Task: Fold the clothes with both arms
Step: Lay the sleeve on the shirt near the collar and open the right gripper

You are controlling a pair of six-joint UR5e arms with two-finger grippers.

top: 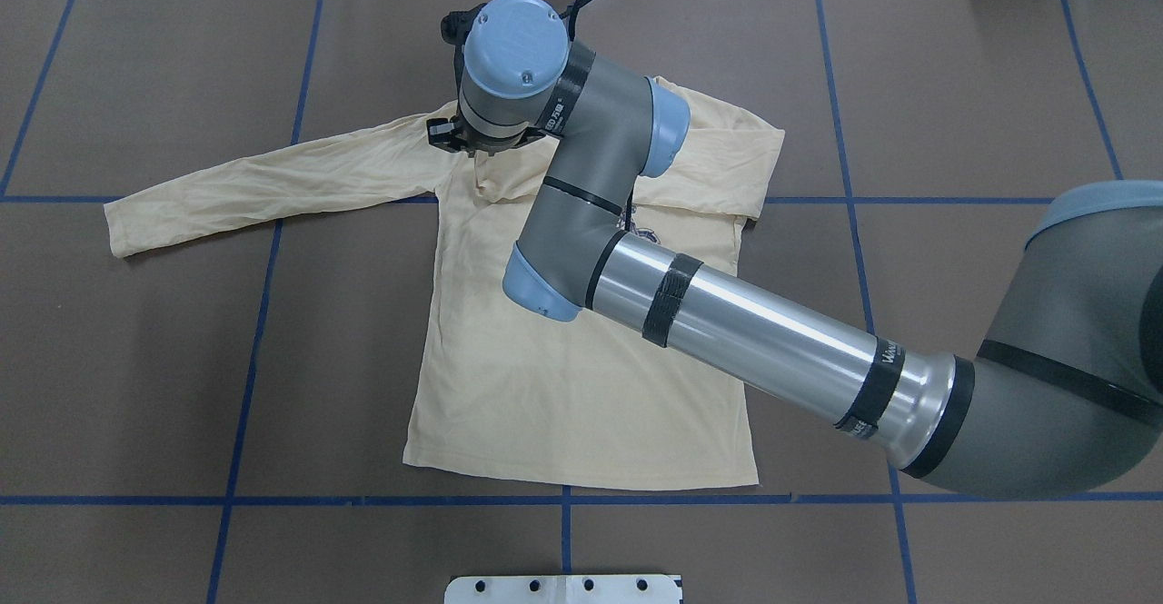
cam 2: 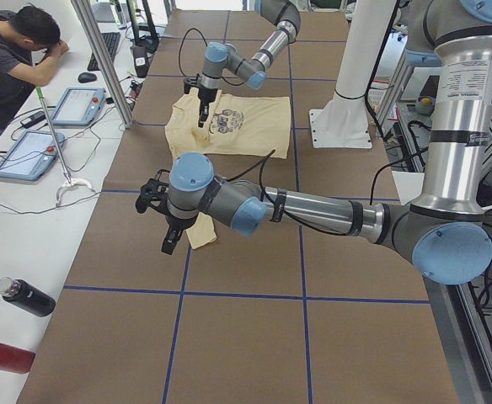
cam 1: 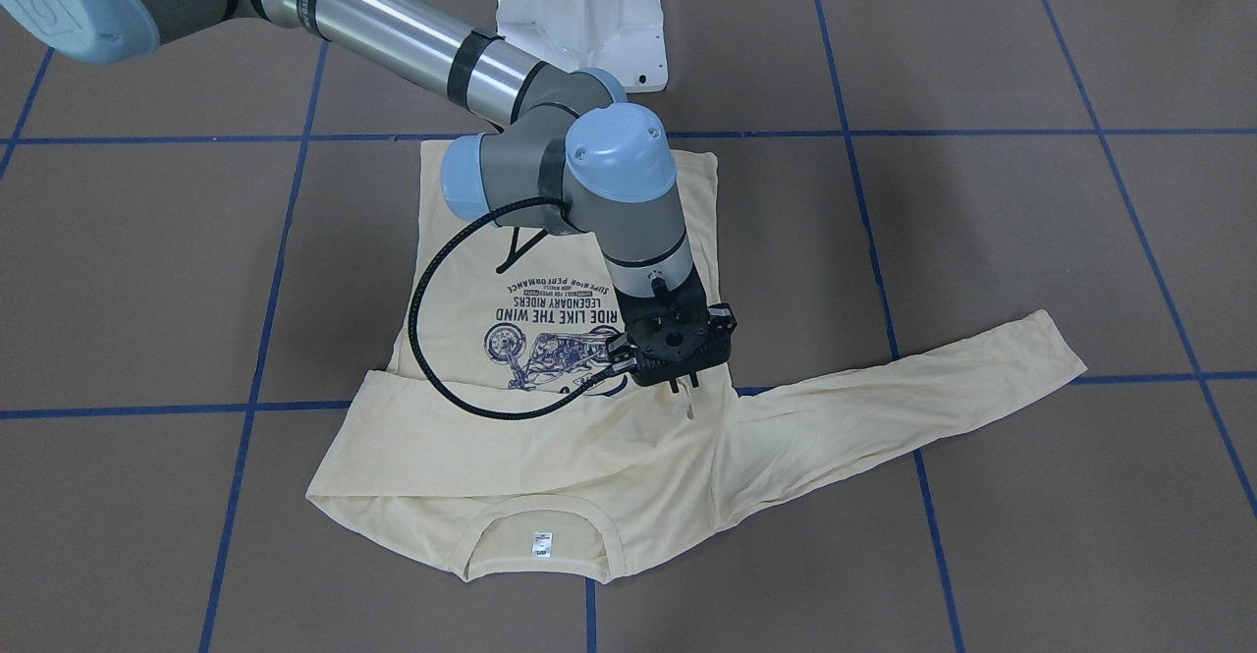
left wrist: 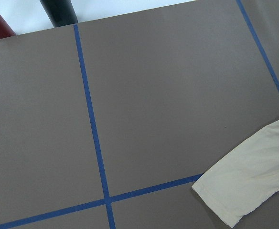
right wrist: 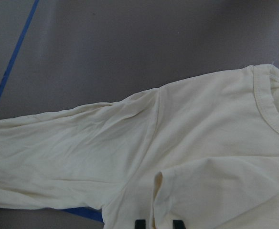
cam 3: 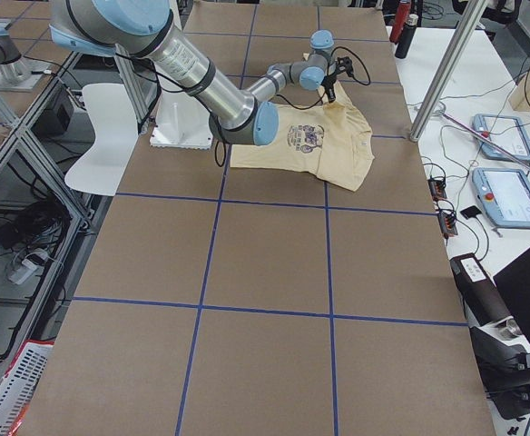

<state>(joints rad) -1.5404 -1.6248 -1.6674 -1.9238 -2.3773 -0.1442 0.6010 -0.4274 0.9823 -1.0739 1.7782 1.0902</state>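
The pale cream-yellow shirt (cam 1: 550, 476) lies flat on the brown table, print up and collar with a white tag away from the robot. One sleeve is folded across the chest. The other sleeve (top: 263, 182) stretches out to the robot's left. My right gripper (cam 1: 683, 383) reaches across to the shoulder beside the print. In the right wrist view its black fingertips (right wrist: 139, 223) stand close together with a raised fold of cloth (right wrist: 156, 191) between them. My left gripper (cam 2: 168, 242) hovers over the outstretched cuff (left wrist: 249, 181); I cannot tell whether it is open or shut.
Blue tape lines grid the table. The white pedestal base (cam 1: 579, 15) stands at the robot's side of the shirt. A dark bottle (cam 2: 23, 296) and a red one (cam 2: 2, 353) lie on the white side bench, where a person (cam 2: 10, 59) sits by tablets.
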